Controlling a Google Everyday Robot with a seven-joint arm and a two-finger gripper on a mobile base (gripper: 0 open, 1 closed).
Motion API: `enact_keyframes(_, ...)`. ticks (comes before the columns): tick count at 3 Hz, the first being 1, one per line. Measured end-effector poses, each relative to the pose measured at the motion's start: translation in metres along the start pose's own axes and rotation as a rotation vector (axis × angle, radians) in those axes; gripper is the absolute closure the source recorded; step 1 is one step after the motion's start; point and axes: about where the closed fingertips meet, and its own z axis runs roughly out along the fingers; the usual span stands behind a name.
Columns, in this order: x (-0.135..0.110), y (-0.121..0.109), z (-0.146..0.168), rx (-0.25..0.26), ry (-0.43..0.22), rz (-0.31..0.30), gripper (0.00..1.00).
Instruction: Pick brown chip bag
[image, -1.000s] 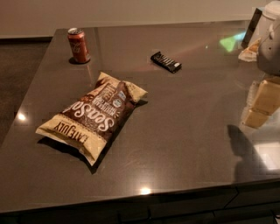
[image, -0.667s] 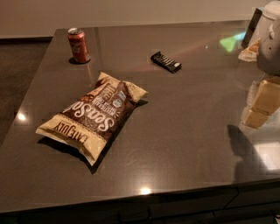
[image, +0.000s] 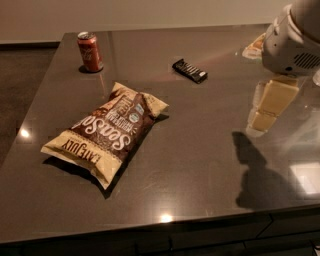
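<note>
The brown chip bag lies flat on the dark table, left of the middle. It has a dark brown middle with white script and tan-yellow ends, and it runs diagonally from near left to far right. My gripper hangs from the white arm housing at the right side of the table. It points down, high above the tabletop, well to the right of the bag, and it holds nothing. Its shadow falls on the table in front of it.
A red soda can stands at the table's far left. A small black candy bar lies at the far middle, between the bag and the arm. The table's front edge runs along the bottom, and dark floor lies to the left.
My gripper and arm have shifted a little to the left, toward the bag. The bag, the can and the candy bar have not moved.
</note>
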Motion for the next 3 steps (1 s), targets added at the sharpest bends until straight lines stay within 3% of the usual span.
enact_keyframes(3, -0.105, -0.041, 0.068, -0.071, -0.086, -0.252, 0.00)
